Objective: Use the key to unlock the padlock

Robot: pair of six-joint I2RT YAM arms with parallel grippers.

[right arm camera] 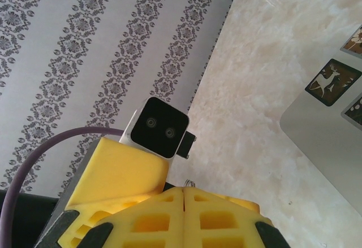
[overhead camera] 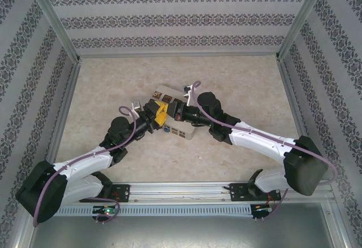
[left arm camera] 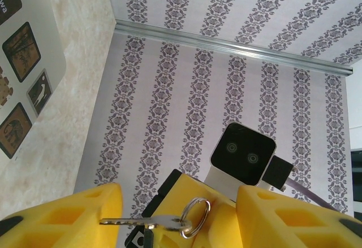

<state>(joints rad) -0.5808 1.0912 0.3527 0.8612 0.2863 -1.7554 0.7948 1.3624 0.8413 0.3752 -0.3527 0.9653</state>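
Bright, even light is casting soft shadows on the beige marbled tabletop (overhead camera: 237, 84); the slim silvery metal key (left arm camera: 153, 222) is glinting, and the left gripper's yellow foam fingers (left arm camera: 62, 220) are looking slightly soft.

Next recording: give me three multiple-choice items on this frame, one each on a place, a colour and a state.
1. In the left wrist view, where is the key? A left of both fingers; B between the fingers of the left tool; C right of both.
2. What colour are those fingers? A yellow; B black; C blue.
3. The right tool is: A wide open; B shut; C missing a finger.

B: it shows in the gap. A: both are yellow. B: its fingers meet along a seam.
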